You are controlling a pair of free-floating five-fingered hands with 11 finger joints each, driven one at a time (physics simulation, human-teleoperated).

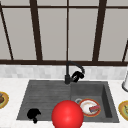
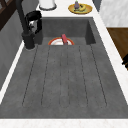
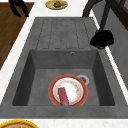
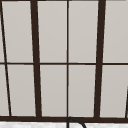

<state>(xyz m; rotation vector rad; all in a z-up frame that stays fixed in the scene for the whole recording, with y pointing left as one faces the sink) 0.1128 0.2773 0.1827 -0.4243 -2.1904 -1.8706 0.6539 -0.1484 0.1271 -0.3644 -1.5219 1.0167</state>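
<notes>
A grey sink (image 1: 37, 100) with a ribbed draining area and a deeper basin is set into a white tabletop (image 3: 15, 62) below a dark-framed window (image 4: 67, 62). The right hand (image 1: 77, 75) is seen at the black faucet (image 1: 68, 72), its fingers curled beside the lever near the faucet's base; whether the lever is actually gripped cannot be told. The left hand (image 1: 33, 114) hangs at the sink's front left edge with fingers curled, holding nothing. In the basin lies a red-rimmed plate (image 3: 68, 90) with a red sponge-like block (image 3: 63, 96) resting on it, just beside the drain (image 3: 83, 79). A red sphere (image 1: 67, 115) covers the front edge in the front view. If the lever were knocked rather than held, the hand could slip off; water could splash from the plate.
</notes>
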